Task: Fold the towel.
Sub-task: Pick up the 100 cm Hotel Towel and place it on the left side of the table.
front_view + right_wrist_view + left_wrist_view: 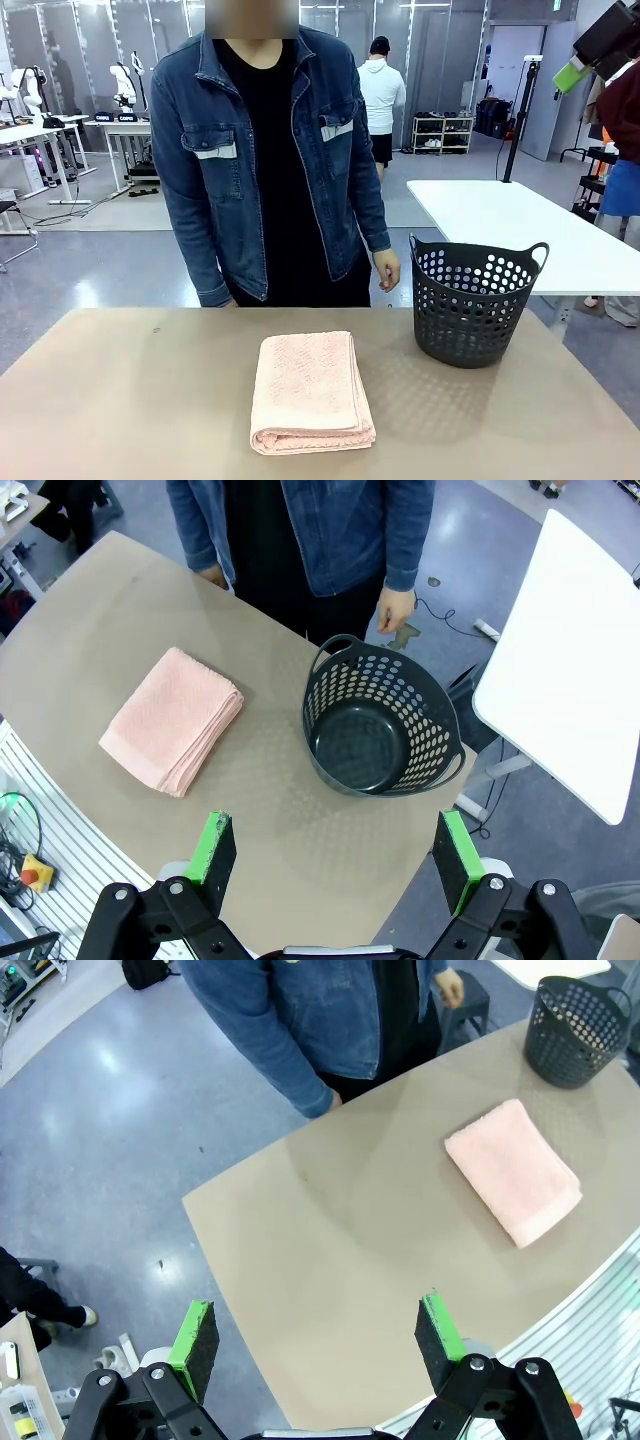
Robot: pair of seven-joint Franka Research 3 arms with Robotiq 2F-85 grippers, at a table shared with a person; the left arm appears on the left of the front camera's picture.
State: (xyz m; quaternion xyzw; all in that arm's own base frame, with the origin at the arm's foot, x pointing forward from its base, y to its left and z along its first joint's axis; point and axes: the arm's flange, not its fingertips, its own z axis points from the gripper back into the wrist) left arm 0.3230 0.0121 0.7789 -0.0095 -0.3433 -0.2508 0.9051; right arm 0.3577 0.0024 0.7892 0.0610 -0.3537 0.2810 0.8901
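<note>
Both claws gape wide, holding nothing — left claw [315, 1335] hangs well short of the folded towel [514, 1171]; right claw [335, 847] hovers short of the basket [380, 730], towel off to one side.

the towel [311, 392] lies on the table [120, 400], with the basket [475, 300] to its right.

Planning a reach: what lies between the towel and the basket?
Bare tabletop; the right wrist view shows towel and basket apart, nothing between.

towel [311, 392]: 1 | basket [474, 304]: 1 | table [120, 400]: several | person [270, 150]: several
</note>
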